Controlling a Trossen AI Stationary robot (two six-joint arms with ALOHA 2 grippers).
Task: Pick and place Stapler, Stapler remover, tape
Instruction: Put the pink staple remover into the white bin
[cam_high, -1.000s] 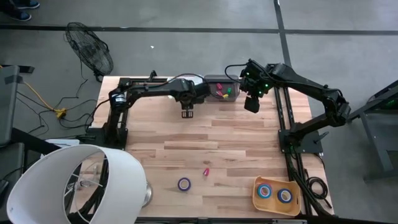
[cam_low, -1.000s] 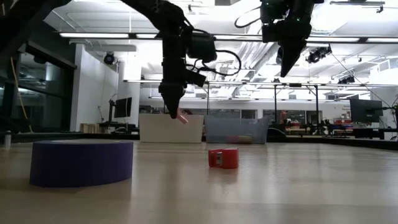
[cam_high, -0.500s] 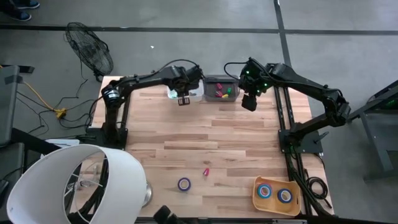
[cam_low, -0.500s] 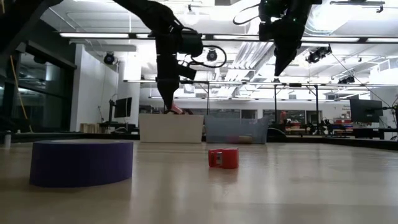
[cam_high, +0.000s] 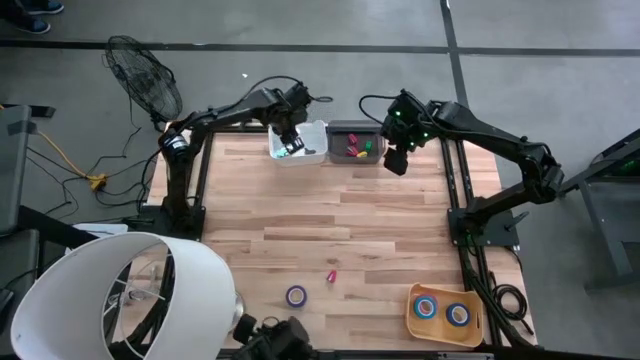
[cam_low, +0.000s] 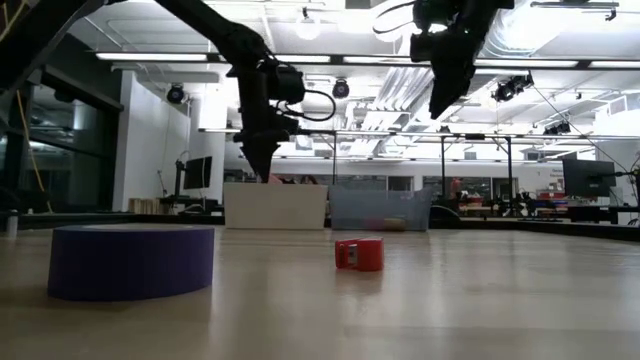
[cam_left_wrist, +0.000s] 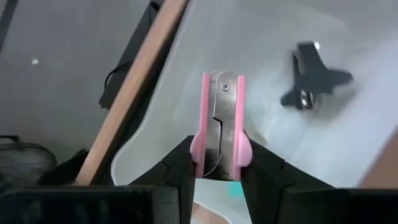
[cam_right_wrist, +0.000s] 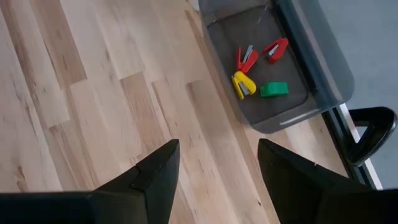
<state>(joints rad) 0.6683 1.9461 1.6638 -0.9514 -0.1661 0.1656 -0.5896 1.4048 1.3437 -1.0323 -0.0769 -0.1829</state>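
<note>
One pink staple remover (cam_left_wrist: 219, 124) sits clamped between the fingers of the left gripper (cam_high: 289, 143), held above the white bin (cam_high: 310, 133) at the far edge of the table (cam_high: 330, 230). A black staple remover (cam_left_wrist: 313, 75) already lies inside that bin. Just to its right, the grey bin (cam_right_wrist: 267, 112) holds red, yellow and green staplers (cam_right_wrist: 247, 81). Right gripper (cam_high: 397, 160) hovers near that bin's right end, jaws half open, holding nothing. Near edge: purple tape roll (cam_high: 296, 295), small red stapler (cam_low: 359, 253) beside it, and a wooden tray (cam_high: 443, 330) with two blue tape rolls (cam_high: 427, 307) at the right corner.
</note>
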